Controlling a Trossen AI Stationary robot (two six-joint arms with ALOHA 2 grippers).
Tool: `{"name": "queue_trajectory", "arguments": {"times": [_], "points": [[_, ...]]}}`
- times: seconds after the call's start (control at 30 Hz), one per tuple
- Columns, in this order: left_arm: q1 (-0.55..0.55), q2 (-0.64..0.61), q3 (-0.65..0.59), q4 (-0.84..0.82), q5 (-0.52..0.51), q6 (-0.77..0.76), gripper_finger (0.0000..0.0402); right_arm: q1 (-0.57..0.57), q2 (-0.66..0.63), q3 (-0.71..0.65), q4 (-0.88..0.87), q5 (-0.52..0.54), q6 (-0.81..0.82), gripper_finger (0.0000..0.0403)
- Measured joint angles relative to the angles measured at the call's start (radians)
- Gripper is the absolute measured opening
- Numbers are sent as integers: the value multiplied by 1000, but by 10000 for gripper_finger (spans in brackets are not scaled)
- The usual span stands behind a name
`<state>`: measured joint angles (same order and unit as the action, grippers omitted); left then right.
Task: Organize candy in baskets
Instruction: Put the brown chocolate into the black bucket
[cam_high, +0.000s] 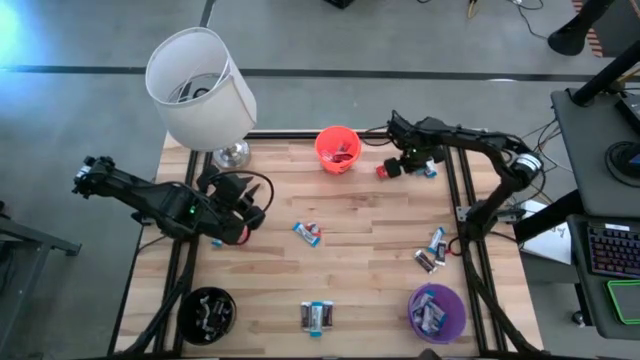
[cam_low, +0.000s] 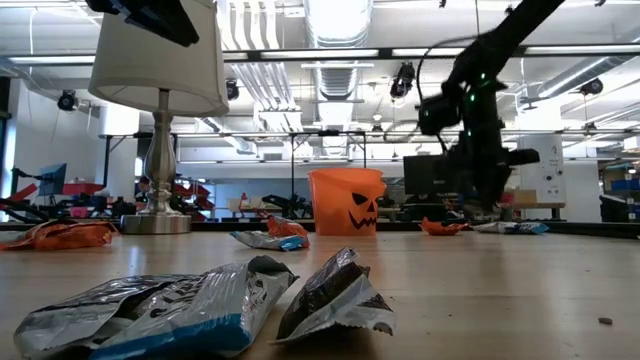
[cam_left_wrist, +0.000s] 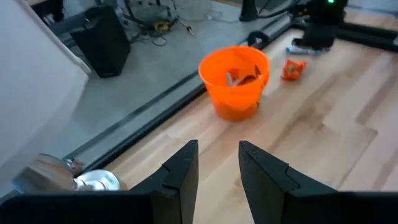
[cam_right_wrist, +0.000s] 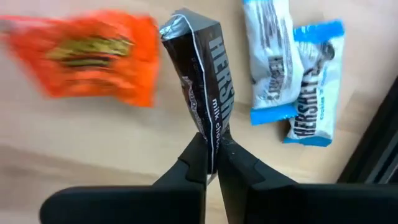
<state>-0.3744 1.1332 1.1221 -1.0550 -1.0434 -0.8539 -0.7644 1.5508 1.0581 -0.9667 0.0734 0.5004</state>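
Pinched at one crimped end between the right claw (cam_right_wrist: 212, 163) fingers, a dark brown bar (cam_right_wrist: 205, 78) stands up off the tabletop (cam_high: 370, 230), its wrapper creased where the tips clamp it. Candy of this kind looks light and thin, with slick foil that crumples rather than resists, so a hold on the flat sealed end (as here) seems surer than one across the soft middle; a loose pinch could let it slide out on the way. Just beside it lie an orange pack (cam_right_wrist: 87, 56) and two blue-and-white bars (cam_right_wrist: 292, 74), close enough that a low swing might nudge them. This cluster sits at the far right of the tabletop, near the orange bucket (cam_high: 337, 149), which already holds a few pieces and is probably not the brown bar's home. A purple bucket (cam_high: 437, 311) at the near right and a black bucket (cam_high: 207, 312) at the near left also hold candy. Loose pieces remain mid-table (cam_high: 308, 233), at the near edge (cam_high: 317, 317) and by the right rail (cam_high: 432, 250). At the left side, the left claw (cam_left_wrist: 217, 165) is moving, part-way open and empty, next to the lamp (cam_high: 200, 88), whose shade overhangs that corner but is well clear of the right arm's likely paths.
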Motion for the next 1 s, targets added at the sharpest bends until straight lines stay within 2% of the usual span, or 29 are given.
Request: {"name": "queue_trajectory", "arguments": {"times": [0.33, 0.53, 0.7, 0.8, 1.0], "points": [[49, -1, 85, 0, -15, 15, 98, 107, -212, 22, 6, -32, 62, 13], [90, 9, 172, 0, 147, 137, 104, 191, -283, 31, 24, -29, 135, 12], [102, 23, 222, 0, 192, 216, 127, 271, -289, 31, 76, -30, 154, 12], [103, 31, 240, 6, 208, 179, 138, 327, -290, 31, 111, -42, 147, 12], [103, 40, 244, 35, 209, -27, 134, 417, -322, 31, 205, -80, 91, 12]]}}
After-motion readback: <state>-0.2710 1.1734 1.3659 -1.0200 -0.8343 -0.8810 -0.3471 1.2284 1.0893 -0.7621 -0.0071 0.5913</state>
